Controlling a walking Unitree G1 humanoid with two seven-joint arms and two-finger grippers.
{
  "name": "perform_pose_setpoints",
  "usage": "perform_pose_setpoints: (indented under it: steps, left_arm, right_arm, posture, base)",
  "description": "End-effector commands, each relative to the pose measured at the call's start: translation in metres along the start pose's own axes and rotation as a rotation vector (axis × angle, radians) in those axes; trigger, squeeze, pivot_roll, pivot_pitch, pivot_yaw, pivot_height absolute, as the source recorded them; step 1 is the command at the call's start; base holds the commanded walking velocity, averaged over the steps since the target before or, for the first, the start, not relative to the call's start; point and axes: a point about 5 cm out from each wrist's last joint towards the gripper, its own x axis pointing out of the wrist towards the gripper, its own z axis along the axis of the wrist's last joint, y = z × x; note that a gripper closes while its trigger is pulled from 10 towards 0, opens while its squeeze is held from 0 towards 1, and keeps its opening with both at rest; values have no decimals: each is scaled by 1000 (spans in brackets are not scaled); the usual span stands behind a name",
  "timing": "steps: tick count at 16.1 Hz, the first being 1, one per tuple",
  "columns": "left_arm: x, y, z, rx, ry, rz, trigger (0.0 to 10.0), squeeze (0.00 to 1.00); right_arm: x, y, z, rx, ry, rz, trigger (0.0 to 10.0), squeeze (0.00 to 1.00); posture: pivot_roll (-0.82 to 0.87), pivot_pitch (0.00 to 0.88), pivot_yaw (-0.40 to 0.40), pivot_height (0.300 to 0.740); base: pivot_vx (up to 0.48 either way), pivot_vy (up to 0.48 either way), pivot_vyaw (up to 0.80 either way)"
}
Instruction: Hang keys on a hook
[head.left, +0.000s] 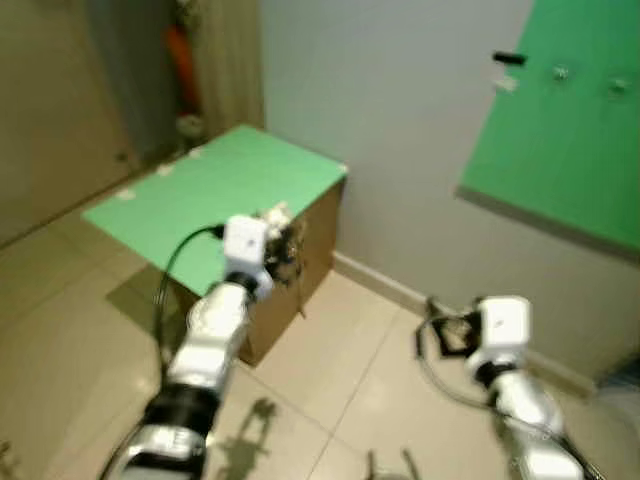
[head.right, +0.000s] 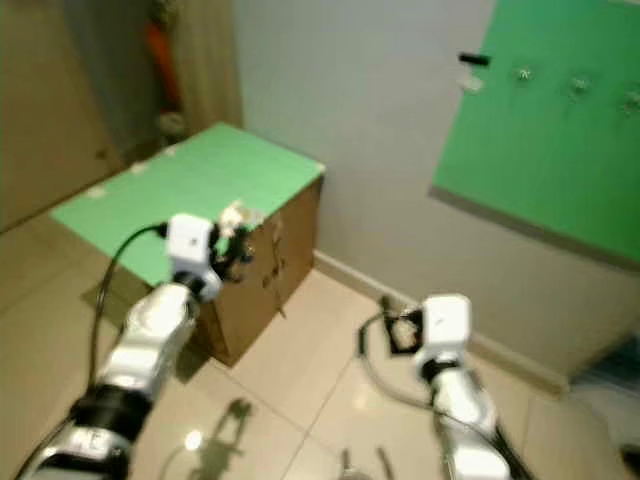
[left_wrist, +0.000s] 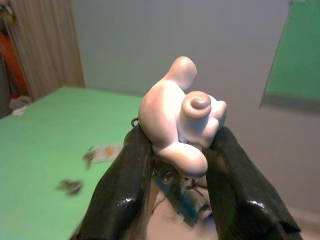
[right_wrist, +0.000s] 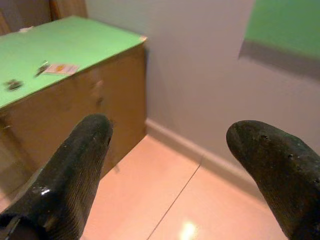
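Note:
My left gripper (left_wrist: 178, 147) is shut on a keychain: a pale, rounded figure charm (left_wrist: 181, 114) sits between the black fingers, and the keys (left_wrist: 181, 196) dangle beneath it. In the eye views that gripper (head.left: 278, 243) is held up over the near corner of a green-topped box (head.left: 215, 190). A green board (head.left: 565, 120) hangs on the grey wall at upper right, with a black hook (head.left: 508, 58) and a row of small silver hooks (head.left: 560, 72) near its top. My right gripper (right_wrist: 175, 135) is open with nothing in it, high over the tiled floor (head.left: 340, 380).
The box has brown cardboard sides and stands against the wall's skirting (head.left: 385, 285). A small card (right_wrist: 61, 68) and some dark bits (right_wrist: 12, 84) lie on its green top. A curtain and an orange object (head.left: 180, 60) stand in the far left corner.

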Motion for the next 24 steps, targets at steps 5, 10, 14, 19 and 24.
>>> perform_pose_setpoints:
  steps: [5, 10, 14, 19, 24]
  left_arm:
    - [11, -2, 1, 51, 28, 1, 10000, 0]
    - [8, -14, 0, 43, -12, -98, 10000, 0]
    - [10, -15, 2, 52, -22, -105, 10000, 0]
    - [12, -15, 3, 47, -28, -112, 10000, 0]
    - [16, 1, -1, 100, 46, -87, 10000, 0]
  right_arm:
    - [-20, 0, -2, -96, -4, 78, 10000, 0]
    - [-34, 2, -12, -95, 19, 80, 10000, 0]
    - [-36, 3, -16, -94, 42, 78, 10000, 0]
    - [-30, -3, -18, -96, 36, 45, 10000, 0]
    - [-16, -20, 0, -89, -4, 23, 10000, 0]
  posture:
    - [-228, 15, 24, 740]
    - [-242, 30, 39, 740]
    - [-239, 17, 37, 740]
    - [-237, 9, 36, 740]
    - [-228, 0, 37, 740]
  base:
    - [0, 288, -469]
    - [92, 0, 0]
    - [458, 0, -500]
    - [458, 0, -711]
    - [78, 0, 0]
